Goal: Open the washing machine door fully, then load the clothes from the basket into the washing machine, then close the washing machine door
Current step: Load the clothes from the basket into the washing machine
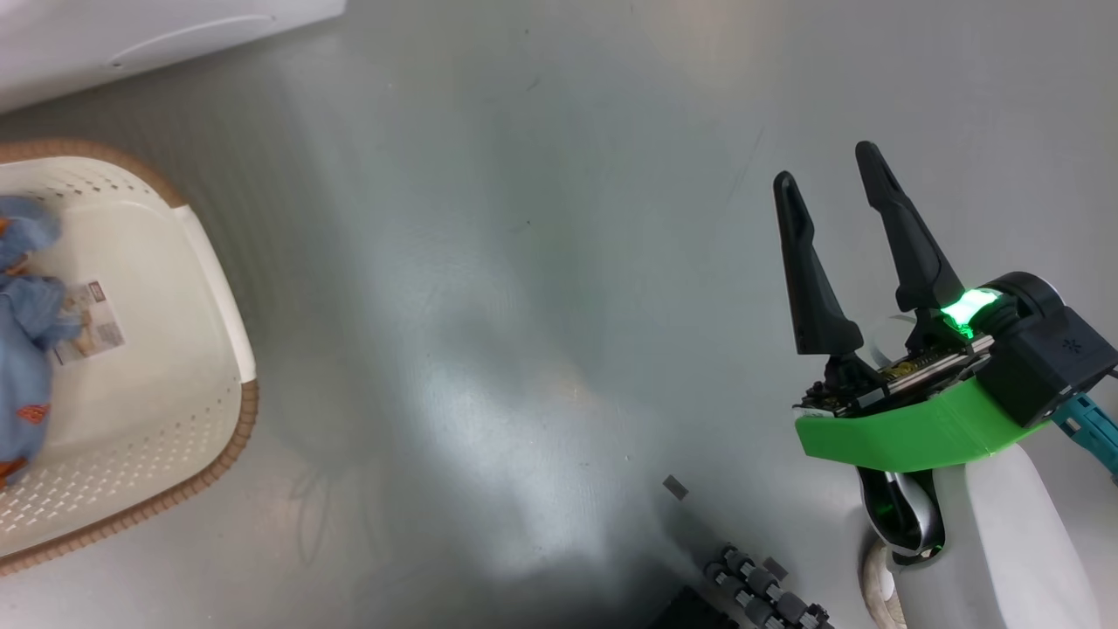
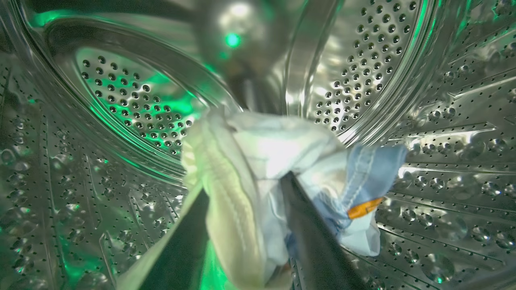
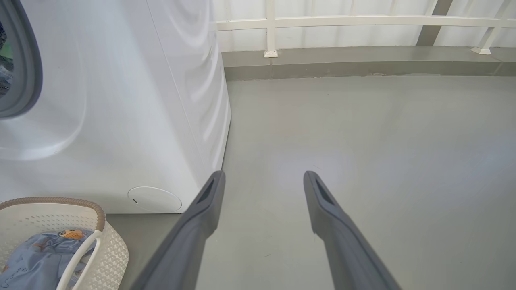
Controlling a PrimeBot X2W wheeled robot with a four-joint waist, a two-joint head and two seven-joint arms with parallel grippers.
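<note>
Left gripper is deep in the washer's drum, a pale blue-and-cream garment bunched between its fingers. Clamped or let go? Letting go. Right gripper hangs over bare floor, jaws spread wide, nothing in them. More blue clothes lie in the basket, just beside the washer.
</note>
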